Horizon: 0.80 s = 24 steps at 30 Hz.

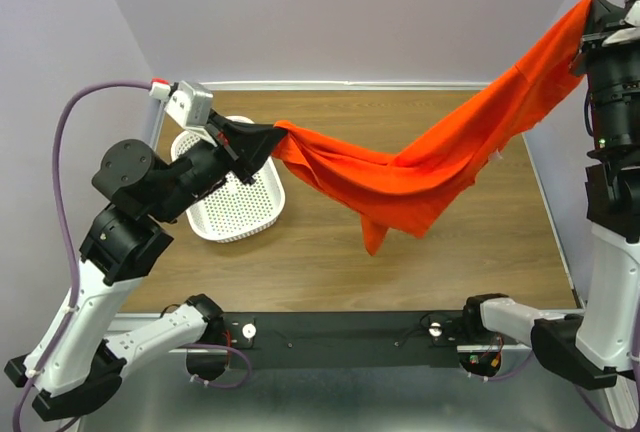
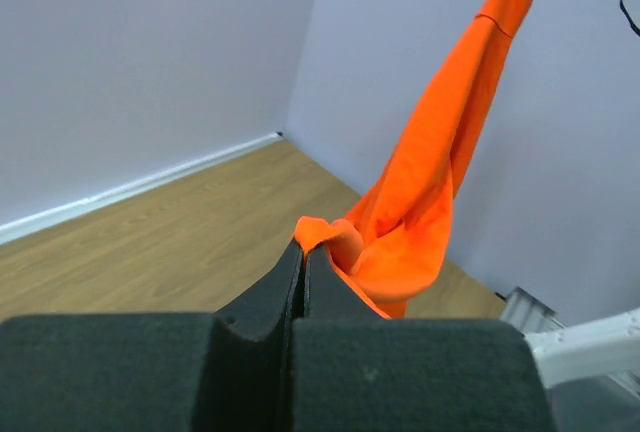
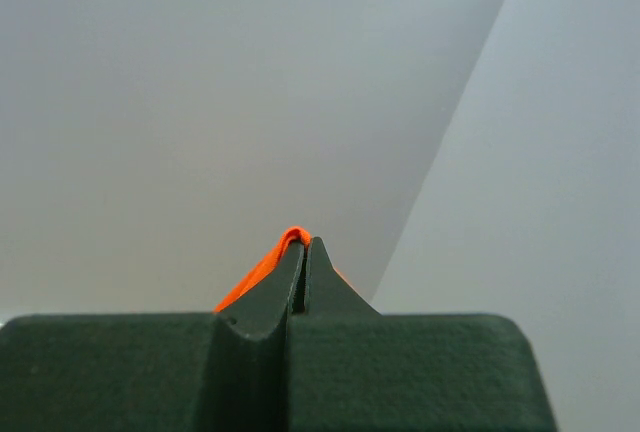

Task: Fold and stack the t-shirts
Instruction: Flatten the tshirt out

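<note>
The orange-red t-shirt hangs stretched in the air between my two grippers, sagging in the middle above the table. My left gripper is shut on one end of it, high above the table. In the left wrist view the cloth runs up from the closed gripper toward the upper right. My right gripper is raised high at the far right and shut on the other end. In the right wrist view only a strip of the t-shirt shows at the closed gripper. No neck label shows.
A white perforated basket sits on the wooden table at the left, under my left arm. Lilac walls close the back and both sides. A black rail runs along the near edge between the arm bases.
</note>
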Motion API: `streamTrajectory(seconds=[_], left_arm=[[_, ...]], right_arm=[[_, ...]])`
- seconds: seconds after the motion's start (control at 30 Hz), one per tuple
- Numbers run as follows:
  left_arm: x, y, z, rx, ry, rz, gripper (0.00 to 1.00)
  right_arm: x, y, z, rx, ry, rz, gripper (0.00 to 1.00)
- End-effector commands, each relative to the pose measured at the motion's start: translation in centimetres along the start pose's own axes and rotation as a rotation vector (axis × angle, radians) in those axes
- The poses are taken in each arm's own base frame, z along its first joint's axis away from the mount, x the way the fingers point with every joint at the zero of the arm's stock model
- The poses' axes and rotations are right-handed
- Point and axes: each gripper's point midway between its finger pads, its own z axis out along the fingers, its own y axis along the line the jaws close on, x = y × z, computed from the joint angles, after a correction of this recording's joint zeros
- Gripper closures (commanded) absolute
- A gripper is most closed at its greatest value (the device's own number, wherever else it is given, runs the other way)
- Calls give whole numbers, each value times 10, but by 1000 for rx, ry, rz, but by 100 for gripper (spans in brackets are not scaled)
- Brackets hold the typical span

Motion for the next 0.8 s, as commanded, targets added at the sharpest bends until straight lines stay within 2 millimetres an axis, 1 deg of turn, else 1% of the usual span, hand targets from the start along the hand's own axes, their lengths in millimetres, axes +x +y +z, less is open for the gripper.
streamTrajectory(seconds=[0.0,0.03,0.07,0.1,0.13,0.17,0.2,0.23,0.27,0.3,0.33,0.37,0.4,0.43,0.47,0.5,0.53,0.57,0.6,0.63,0.7,0.73,0.77], left_arm=[[53,11,17,-18,130,-120,100],[66,19,22,-47,154,-134,100],[80,30,28,-79,181,-154,100],[95,39,33,-94,211,-172,100],[130,70,38,-168,269,-206,100],[138,82,46,-172,247,-221,100],[186,102,46,-210,331,-291,100],[200,132,44,-271,327,-326,100],[207,146,50,-277,299,-336,100],[226,164,48,-318,319,-368,100],[253,191,48,-382,344,-407,100],[262,203,48,-409,350,-420,100],[272,216,51,-444,359,-435,99],[270,224,54,-467,342,-425,86],[266,236,55,-510,326,-411,75],[255,251,60,-569,291,-387,63],[249,259,62,-594,277,-379,42],[245,265,63,-615,270,-367,34],[229,268,68,-622,237,-347,30],[224,270,71,-618,234,-325,27],[209,266,78,-583,212,-288,27],[198,255,85,-515,198,-263,27],[194,249,88,-479,201,-245,26]], right_arm=[[47,35,33,-104,95,12,99],[72,50,40,-142,146,29,100],[90,60,46,-166,182,36,100],[109,77,53,-218,216,51,100],[140,99,64,-275,275,76,99],[165,113,70,-308,323,85,100],[190,131,73,-357,367,102,99],[233,154,84,-394,448,129,99],[256,169,87,-422,490,140,99],[274,181,92,-443,517,149,99],[321,210,101,-477,591,161,99],[341,222,105,-489,619,165,99],[354,232,117,-493,623,174,100],[370,247,121,-501,648,174,99],[423,274,119,-525,735,163,96],[438,283,124,-509,753,145,89],[433,293,138,-502,724,141,76],[448,303,139,-497,746,143,45],[469,311,137,-483,780,129,32],[464,314,143,-470,769,150,26],[462,313,141,-467,775,175,22],[455,308,134,-480,778,190,20],[449,307,129,-498,777,204,19]])
